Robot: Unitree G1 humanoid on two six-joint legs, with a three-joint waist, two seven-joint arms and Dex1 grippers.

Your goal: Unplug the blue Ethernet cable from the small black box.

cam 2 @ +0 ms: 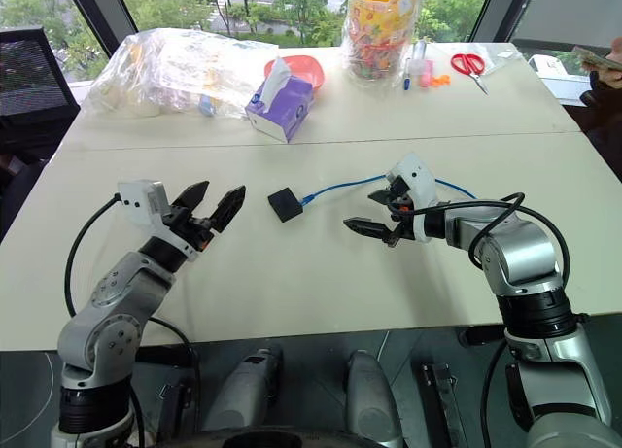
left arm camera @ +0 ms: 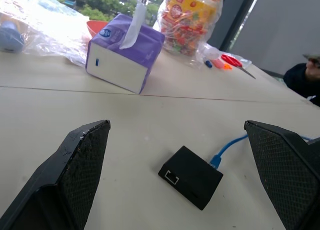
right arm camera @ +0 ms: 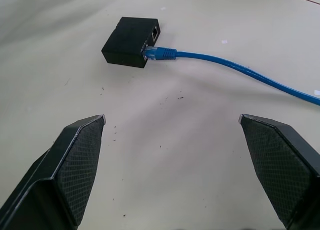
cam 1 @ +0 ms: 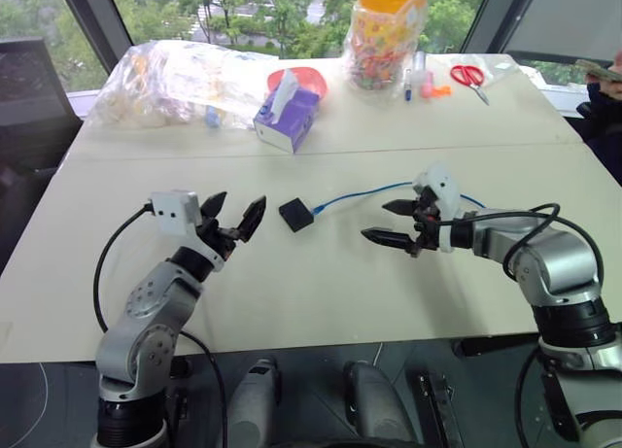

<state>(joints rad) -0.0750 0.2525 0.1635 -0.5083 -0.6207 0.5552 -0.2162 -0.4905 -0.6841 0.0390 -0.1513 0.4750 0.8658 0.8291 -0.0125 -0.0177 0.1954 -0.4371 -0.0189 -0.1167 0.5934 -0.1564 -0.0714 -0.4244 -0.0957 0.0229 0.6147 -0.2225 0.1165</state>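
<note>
1. Matte black plastic forms the small black box [cam 1: 295, 214], which is seen lying flat on the pale table [cam 1: 321, 283], between the two tools and slightly beyond their fingertips.
2. The blue Ethernet cable [right arm camera: 235, 65] is seen plugged into one side of the box; an empty port is visible on the same side in the right wrist view.
3. From the plug, the cable is run across the table toward the right tool [cam 1: 396, 223] and is passed behind it, where its far part is hidden.
4. The right tool is held just above the table with its two black fingers spread wide; nothing is held between them, and the box and plug are seen well ahead of its fingertips.
5. The left tool [cam 1: 234, 213] is held on the other side of the box, its fingers likewise spread wide and empty, with the box near but apart from its tips.
6. Neither tool is in contact with the box or the cable.
7. Farther beyond both tools, a purple tissue box [cam 1: 287, 116] is placed, with a clear plastic bag [cam 1: 170, 79] beyond the left tool.
8. A jar of coloured sweets [cam 1: 386, 35] and red scissors [cam 1: 470, 79] are set at the far edge, beyond the right tool.
</note>
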